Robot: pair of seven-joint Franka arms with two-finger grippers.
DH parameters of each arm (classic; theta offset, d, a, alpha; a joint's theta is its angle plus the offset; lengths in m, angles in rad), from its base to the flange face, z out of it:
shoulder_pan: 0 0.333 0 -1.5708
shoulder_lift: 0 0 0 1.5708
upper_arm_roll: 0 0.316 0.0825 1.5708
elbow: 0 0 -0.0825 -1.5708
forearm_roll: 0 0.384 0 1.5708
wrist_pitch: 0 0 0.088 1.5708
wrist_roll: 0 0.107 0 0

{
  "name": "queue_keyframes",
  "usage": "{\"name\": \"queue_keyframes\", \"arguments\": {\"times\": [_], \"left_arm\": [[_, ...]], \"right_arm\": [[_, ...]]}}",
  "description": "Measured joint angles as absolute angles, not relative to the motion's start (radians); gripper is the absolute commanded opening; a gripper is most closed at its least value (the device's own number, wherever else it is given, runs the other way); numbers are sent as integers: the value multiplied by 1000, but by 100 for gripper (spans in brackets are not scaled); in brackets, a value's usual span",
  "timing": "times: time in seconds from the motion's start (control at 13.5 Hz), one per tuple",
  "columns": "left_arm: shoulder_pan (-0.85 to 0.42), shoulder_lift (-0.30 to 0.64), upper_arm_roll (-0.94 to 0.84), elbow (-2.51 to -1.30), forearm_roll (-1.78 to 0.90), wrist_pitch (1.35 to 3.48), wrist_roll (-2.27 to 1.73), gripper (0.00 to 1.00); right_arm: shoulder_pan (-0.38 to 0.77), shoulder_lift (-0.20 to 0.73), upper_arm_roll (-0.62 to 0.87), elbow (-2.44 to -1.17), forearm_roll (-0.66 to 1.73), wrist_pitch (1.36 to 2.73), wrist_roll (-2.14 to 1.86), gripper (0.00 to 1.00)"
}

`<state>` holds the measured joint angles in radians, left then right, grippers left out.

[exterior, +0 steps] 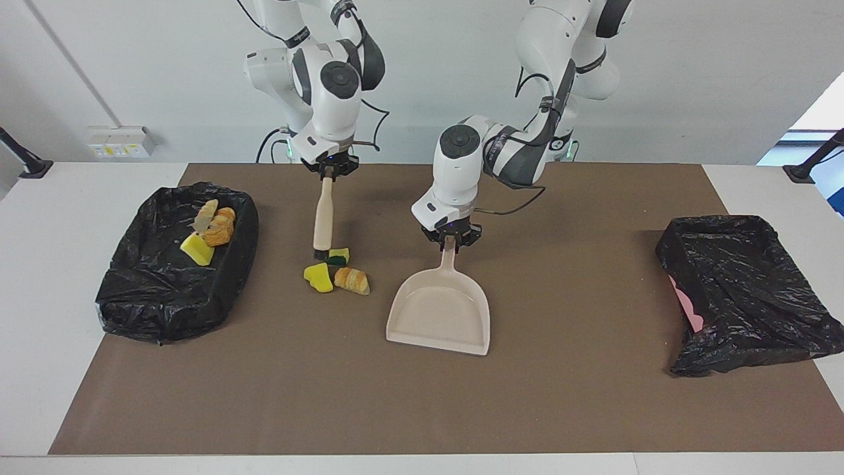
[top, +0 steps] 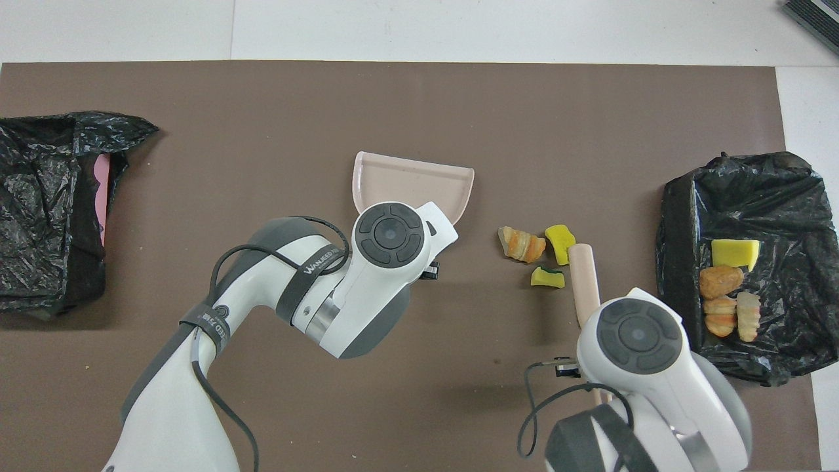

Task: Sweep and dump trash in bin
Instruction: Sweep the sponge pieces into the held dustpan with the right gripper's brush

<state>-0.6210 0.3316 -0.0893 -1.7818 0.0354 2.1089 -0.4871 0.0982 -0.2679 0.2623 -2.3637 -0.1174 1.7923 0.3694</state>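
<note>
Three bits of trash lie on the brown mat: a yellow sponge chunk point(exterior: 319, 276) point(top: 559, 241), a golden pastry piece point(exterior: 353, 281) point(top: 521, 244) and a sponge chunk with a green side point(exterior: 339, 255) point(top: 547, 278). My right gripper point(exterior: 328, 170) is shut on the top of the beige brush point(exterior: 324, 214) point(top: 583, 282). The brush's black bristles hang above the mat near the green-sided chunk. My left gripper point(exterior: 450, 239) is shut on the handle of the beige dustpan point(exterior: 440, 310) point(top: 406, 180), which is tilted and empty beside the trash. Several more bits of trash point(exterior: 214, 231) point(top: 727, 282) lie in the bin point(exterior: 132, 290) point(top: 773, 190).
The bin, lined with a black bag, stands at the right arm's end of the table. A second container lined with a black bag point(exterior: 745, 290) point(top: 39, 216), with some pink showing inside, stands at the left arm's end. White table borders the mat point(exterior: 422, 409).
</note>
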Motion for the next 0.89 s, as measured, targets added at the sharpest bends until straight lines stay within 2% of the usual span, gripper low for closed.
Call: {"name": "queue_keyframes", "arguments": {"times": [0.15,0.3,0.59,0.89], "left_arm": [[-621,298,-89,-1781,54,2074,-438,14],[-621,264,-89,-1782,103,2001,-343,0],[-621,250,-85,-1788,184,1951,-67,0],[-621,244,-80,-1807,190,1923,288,0]], "right_arm": [[17,-248,261,-2364,-148,1820,302,0],[-39,-233,261,-2364,-152,1855,228,0],[-58,-161,265,-2369,-169,1945,184,0],[-42,-109,275,-2369,-171,1979,183,0]]}}
